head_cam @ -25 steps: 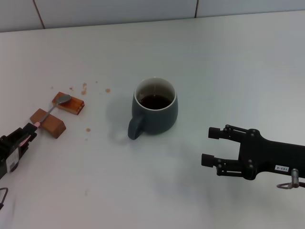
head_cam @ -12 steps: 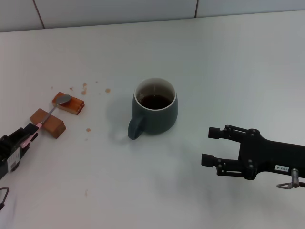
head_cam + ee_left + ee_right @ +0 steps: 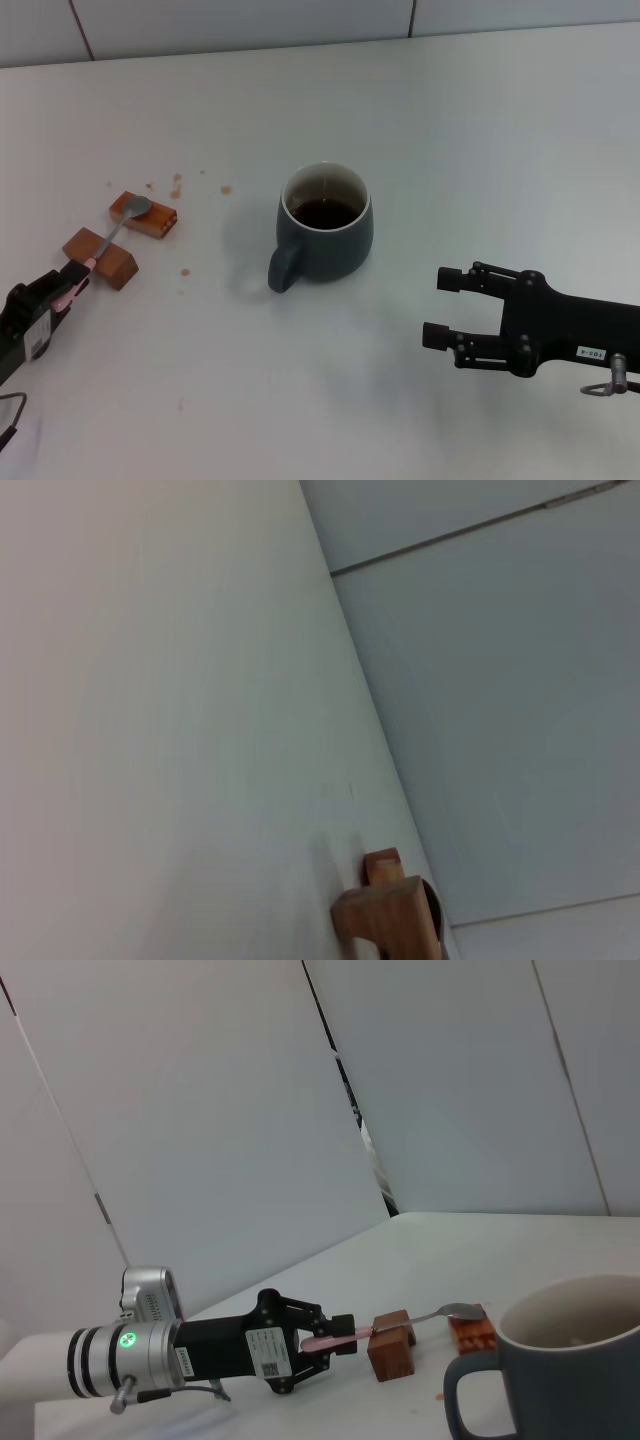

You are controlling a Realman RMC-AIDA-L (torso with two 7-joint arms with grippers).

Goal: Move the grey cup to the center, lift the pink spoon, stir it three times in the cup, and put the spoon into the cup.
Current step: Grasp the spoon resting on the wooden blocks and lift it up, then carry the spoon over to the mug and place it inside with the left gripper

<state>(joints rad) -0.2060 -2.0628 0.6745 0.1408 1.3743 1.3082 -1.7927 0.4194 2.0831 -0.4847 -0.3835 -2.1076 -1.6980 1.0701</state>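
The grey cup (image 3: 322,235), holding dark liquid, stands mid-table with its handle toward me; its rim fills the near corner of the right wrist view (image 3: 560,1360). The pink spoon (image 3: 110,232) lies across two wooden blocks, with its metal bowl on the far block. My left gripper (image 3: 68,287) sits low at the left edge, shut on the pink handle end, and also shows in the right wrist view (image 3: 338,1338). The spoon's bowl (image 3: 452,1311) still rests on the block. My right gripper (image 3: 440,308) hovers open to the right of the cup, holding nothing.
Two brown wooden blocks (image 3: 100,257) (image 3: 146,216) carry the spoon; the near one shows in the left wrist view (image 3: 390,915). Small brown spill spots (image 3: 178,184) dot the white table (image 3: 480,150) left of the cup. A tiled wall (image 3: 250,20) runs along the far edge.
My left gripper has crept slightly forward along the pink handle and its fingers have drawn in on it. The spoon's handle has swung slightly right with it; blocks, cup and right arm have stayed put.
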